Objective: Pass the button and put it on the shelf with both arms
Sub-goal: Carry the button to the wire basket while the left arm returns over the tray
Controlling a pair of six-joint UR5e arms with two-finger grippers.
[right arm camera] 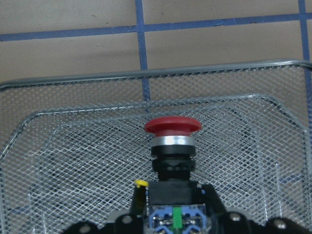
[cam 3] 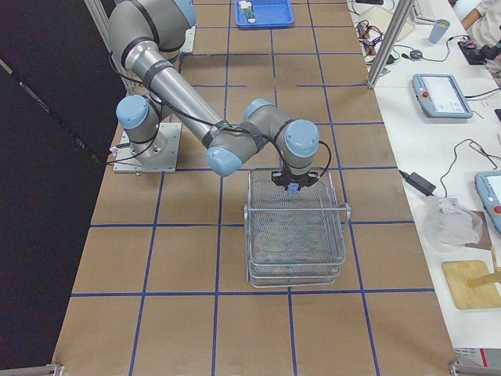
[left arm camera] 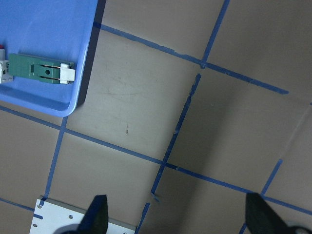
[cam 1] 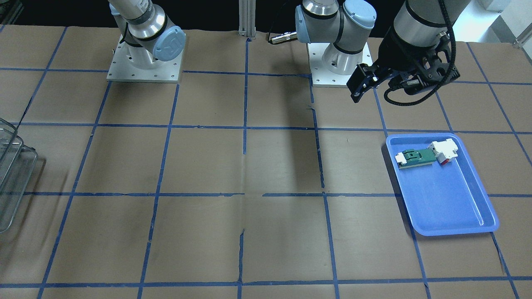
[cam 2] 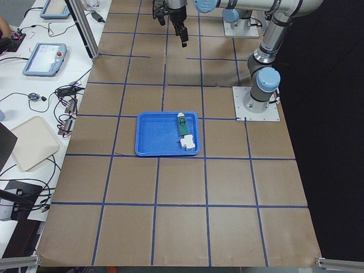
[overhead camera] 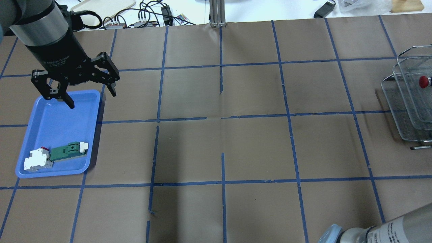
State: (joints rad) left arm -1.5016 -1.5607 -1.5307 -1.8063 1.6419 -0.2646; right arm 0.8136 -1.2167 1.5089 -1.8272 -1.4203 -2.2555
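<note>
Pass looks done; the button is at the shelf, not yet let go.
The left tool [overhead camera: 92, 99] hangs spread open and empty, well apart from the shelf [overhead camera: 405, 118]. The right tool [right arm camera: 174, 197] is clamped on the button [right arm camera: 172, 146], held over the shelf's mesh, whether touching it I cannot tell. By my judgement only setting down and release remain.

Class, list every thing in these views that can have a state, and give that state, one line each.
left gripper: open, empty, raised off the table.
right gripper: shut on the button.
button: held, red cap pointing forward, over the shelf.
shelf: standing upright on the table.
blue tray: flat on the table, holding two parts.
green-and-white component: lying flat in the tray, untouched.
</note>
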